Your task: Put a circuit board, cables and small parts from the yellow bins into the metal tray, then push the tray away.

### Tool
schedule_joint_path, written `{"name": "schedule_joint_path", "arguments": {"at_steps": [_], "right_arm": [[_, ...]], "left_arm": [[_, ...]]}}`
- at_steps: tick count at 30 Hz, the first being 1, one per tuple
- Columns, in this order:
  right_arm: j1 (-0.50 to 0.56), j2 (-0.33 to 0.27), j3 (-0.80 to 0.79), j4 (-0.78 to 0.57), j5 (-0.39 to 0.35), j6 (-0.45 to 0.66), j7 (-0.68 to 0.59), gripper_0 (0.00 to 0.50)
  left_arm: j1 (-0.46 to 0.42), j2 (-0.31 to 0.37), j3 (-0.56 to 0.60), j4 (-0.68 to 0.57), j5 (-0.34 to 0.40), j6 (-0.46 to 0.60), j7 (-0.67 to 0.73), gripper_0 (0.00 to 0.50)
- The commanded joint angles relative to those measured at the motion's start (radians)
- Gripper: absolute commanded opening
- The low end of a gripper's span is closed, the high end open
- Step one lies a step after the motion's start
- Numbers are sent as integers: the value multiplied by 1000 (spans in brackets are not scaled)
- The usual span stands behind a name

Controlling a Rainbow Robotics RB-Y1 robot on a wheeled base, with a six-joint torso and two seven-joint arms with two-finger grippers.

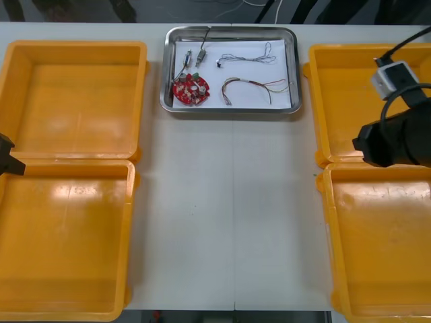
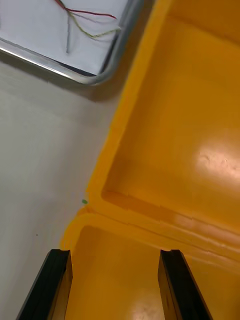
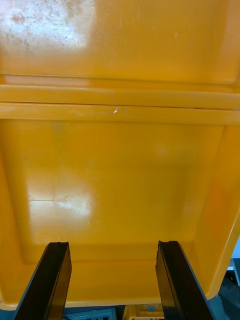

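Near: my left gripper (image 3: 112,245) hangs released over a left yellow bin (image 3: 120,175), black fingers apart with nothing between them. The bin floor is smooth glossy plastic with rounded corners and patches of glare. Past the fingers, two thick rims lie side by side where this bin meets its neighbour.

My right gripper (image 2: 116,252) is slack too, and empty. It sits over the corner of a right yellow bin (image 2: 115,285), at the seam with the next one. Beside that is the pale matte table (image 2: 40,165).

Far: the metal tray (image 1: 297,74) is a rounded rectangle with a shiny rolled rim and a white inside. It sits at the table's far edge, between the far bins.

My right wrist view gives the tray's curved corner and the ends of the red and yellow cable (image 2: 86,11). The front view gives the whole load in the tray: the round red circuit board (image 1: 190,89), the small metal parts (image 1: 201,50) and a thin dark cable (image 1: 246,58).
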Motion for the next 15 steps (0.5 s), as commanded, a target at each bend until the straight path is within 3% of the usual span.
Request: {"name": "schedule_joint_path", "arguments": {"at_steps": [1, 11, 15], "right_arm": [[75, -82, -98, -16, -27, 3, -47, 500], [121, -131, -236, 151, -133, 3, -45, 500], [121, -154, -243, 187, -130, 3, -41, 500]], "left_arm": [[13, 46, 31, -23, 8, 6, 17, 500], [13, 46, 31, -23, 8, 6, 17, 500], [13, 46, 31, -23, 8, 6, 17, 500]]}}
